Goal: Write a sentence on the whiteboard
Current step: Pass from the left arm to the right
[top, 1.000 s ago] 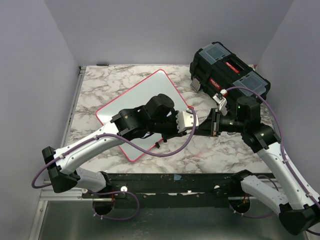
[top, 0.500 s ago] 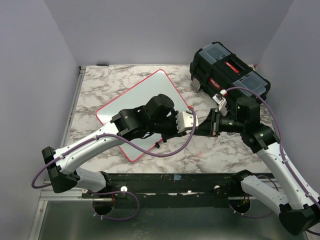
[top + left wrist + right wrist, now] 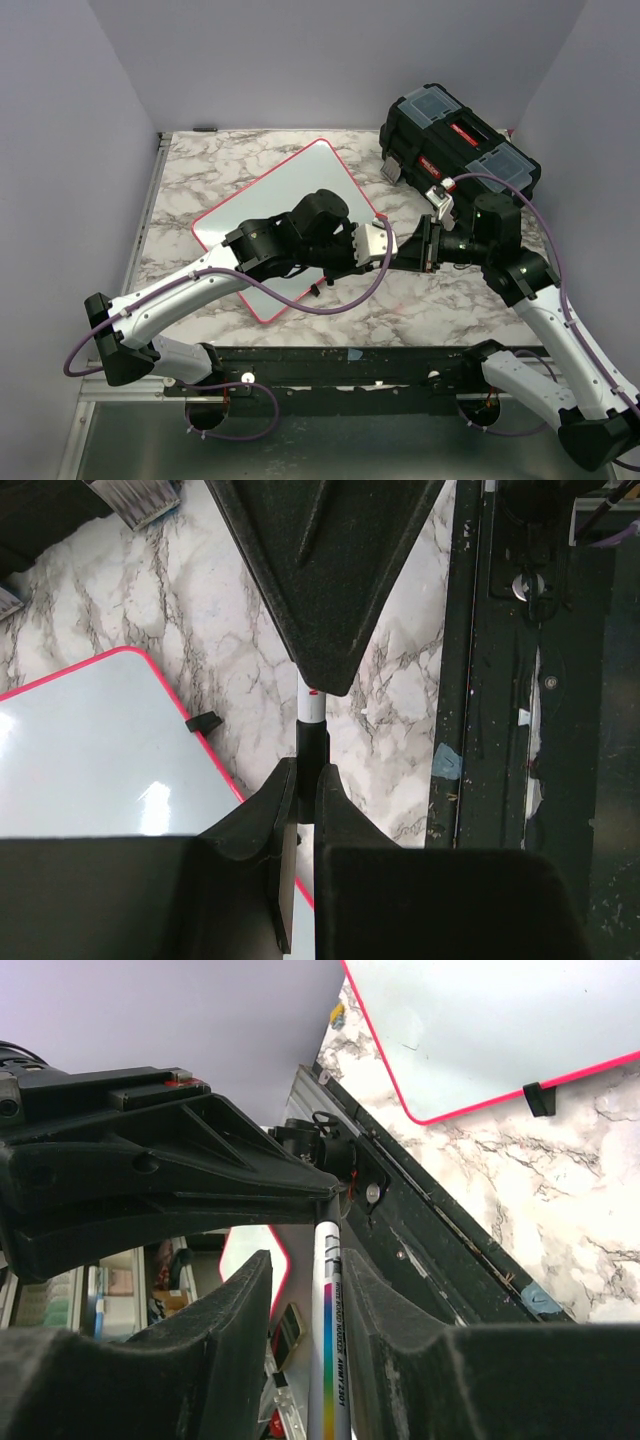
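Handover in mid-air: your left fingers (image 3: 258,825) pinch the marker (image 3: 312,706) by its dark end, while your right fingers (image 3: 228,1332) stand parted around its barrel, closing on it again. Below the left arm (image 3: 190,290), the whiteboard (image 3: 308,172) lies flat on the table (image 3: 200,170), no writing visible.

Entry: right arm's black two-finger gripper (image 3: 308,1260).
Change: jaws formerly closed, now parted on either side of the slim white marker pen with rainbow stripe (image 3: 328,1340). A gap seemingly shows along one side of the barrel. From the overhead camera the jaws' renewed closing is barely discernible.
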Motion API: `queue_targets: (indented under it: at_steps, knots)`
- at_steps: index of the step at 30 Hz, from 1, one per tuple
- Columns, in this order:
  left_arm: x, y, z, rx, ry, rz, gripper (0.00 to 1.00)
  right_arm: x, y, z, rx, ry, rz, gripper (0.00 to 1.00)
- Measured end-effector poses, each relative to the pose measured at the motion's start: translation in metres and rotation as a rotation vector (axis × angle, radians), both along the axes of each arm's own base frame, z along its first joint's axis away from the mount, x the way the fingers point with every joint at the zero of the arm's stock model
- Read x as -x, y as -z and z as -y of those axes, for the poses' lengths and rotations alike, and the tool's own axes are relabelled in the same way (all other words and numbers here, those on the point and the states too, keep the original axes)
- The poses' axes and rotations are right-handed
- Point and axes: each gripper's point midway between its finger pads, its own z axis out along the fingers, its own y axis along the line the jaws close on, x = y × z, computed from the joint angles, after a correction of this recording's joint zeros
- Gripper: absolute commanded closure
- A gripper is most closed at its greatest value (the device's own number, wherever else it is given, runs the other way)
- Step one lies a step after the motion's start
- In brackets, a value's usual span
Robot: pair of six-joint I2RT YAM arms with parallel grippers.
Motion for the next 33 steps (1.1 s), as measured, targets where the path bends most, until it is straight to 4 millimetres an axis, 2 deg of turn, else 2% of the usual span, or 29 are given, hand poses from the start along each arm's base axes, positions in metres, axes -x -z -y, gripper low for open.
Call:
queue_targets:
  at_steps: [7, 12, 16, 19, 20, 23, 25, 28, 33]
  knots:
    - [0.000, 0.000, 0.000, 0.000, 0.000, 0.000, 1.00, 0.000, 0.001, 0.000, 0.001, 0.000, -0.001, 0.73]
    - [0.000, 0.000, 0.000, -0.002, 0.000, -0.001, 1.00, 0.000, 0.003, 0.000, 0.006, -0.001, 0.001, 0.83]
    - [0.001, 0.001, -0.001, -0.005, 0.001, -0.003, 1.00, 0.000, 0.007, 0.001, 0.012, -0.001, 0.000, 0.99]
    - [0.001, 0.002, -0.002, -0.011, 0.001, -0.006, 1.00, 0.000, 0.009, 0.001, 0.016, -0.003, -0.001, 0.99]
    - [0.001, 0.002, -0.002, -0.011, 0.001, -0.005, 0.96, 0.000, 0.009, 0.001, 0.017, -0.004, 0.000, 0.99]
    - [0.001, 0.002, -0.002, -0.011, 0.001, -0.006, 0.62, 0.000, 0.010, 0.001, 0.017, -0.004, 0.002, 0.99]
    - [0.001, 0.002, -0.001, -0.005, 0.001, -0.003, 0.50, 0.000, 0.009, 0.001, 0.017, -0.003, 0.002, 0.99]
    - [0.000, 0.000, 0.001, 0.029, 0.000, 0.015, 0.42, 0.001, 0.009, 0.000, 0.016, -0.007, 0.000, 0.99]
    - [0.004, 0.006, -0.009, 0.058, -0.018, 0.016, 0.40, -0.001, 0.010, -0.001, 0.016, -0.007, -0.009, 0.99]
